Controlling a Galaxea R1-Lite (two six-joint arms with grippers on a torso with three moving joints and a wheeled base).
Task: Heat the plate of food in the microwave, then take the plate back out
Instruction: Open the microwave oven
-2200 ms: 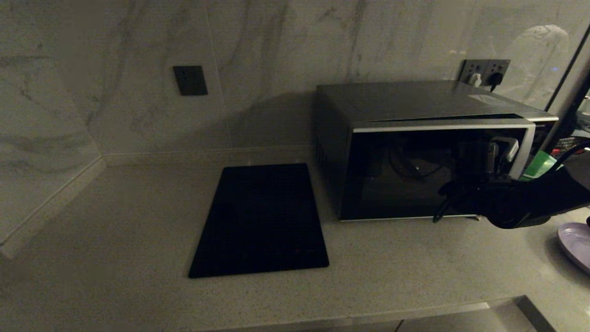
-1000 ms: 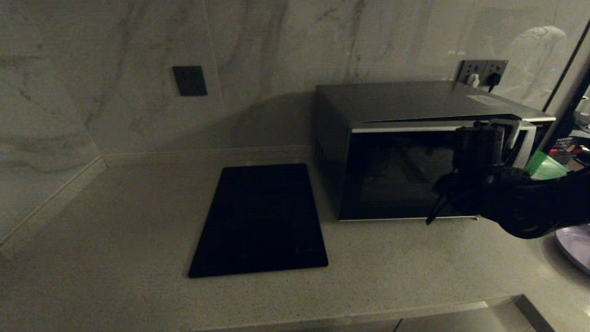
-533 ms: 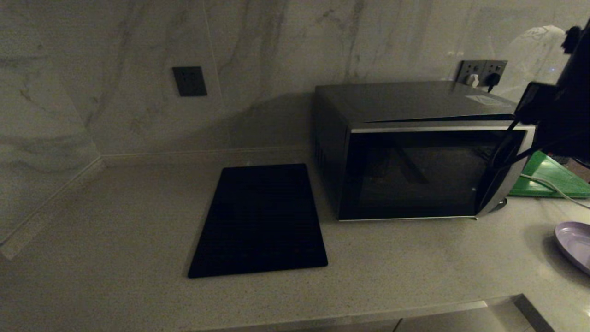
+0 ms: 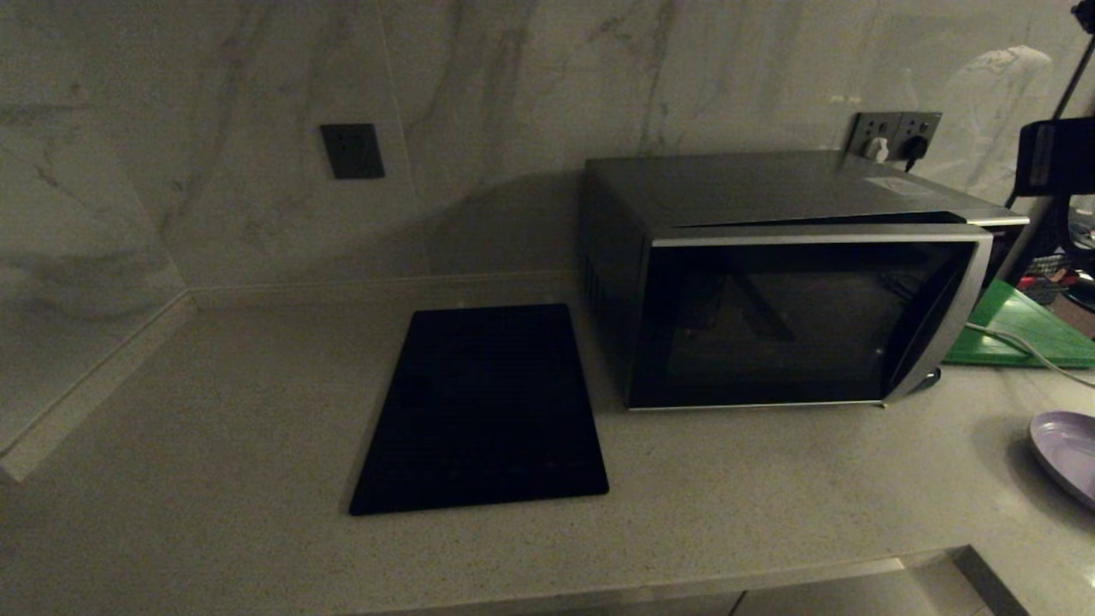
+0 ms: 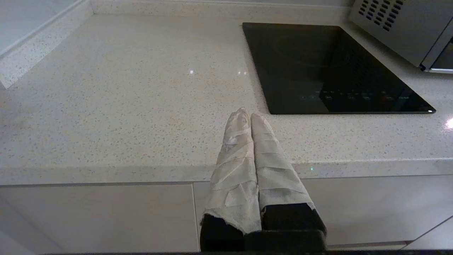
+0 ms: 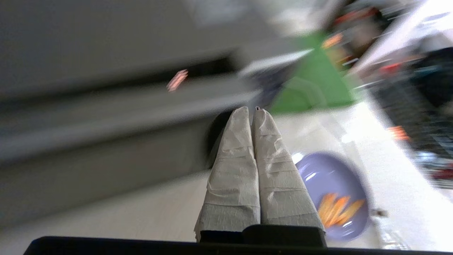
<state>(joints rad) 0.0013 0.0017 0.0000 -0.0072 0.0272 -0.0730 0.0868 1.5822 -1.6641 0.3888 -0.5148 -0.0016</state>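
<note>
The microwave (image 4: pixel 796 282) stands on the counter at the right, its black glass door slightly ajar along the top right edge. The plate of food (image 6: pixel 332 198), pale lavender with orange sticks, lies on the counter to the microwave's right; only its rim (image 4: pixel 1065 453) shows in the head view. My right gripper (image 6: pixel 252 111) is shut and empty, raised above the counter between the microwave's right end (image 6: pixel 106 141) and the plate. Part of the right arm (image 4: pixel 1056 158) shows at the upper right. My left gripper (image 5: pixel 246 115) is shut and parked at the counter's front edge.
A flat black slab (image 4: pixel 483 406) lies on the counter left of the microwave. A green board (image 4: pixel 1018 329) with a white cable across it sits behind the microwave's right side. Wall sockets (image 4: pixel 894 133) are above the microwave. Marble wall runs behind.
My right arm has left the right edge of the microwave door and swung up and to the right, almost out of the head view. The door stays slightly ajar.
</note>
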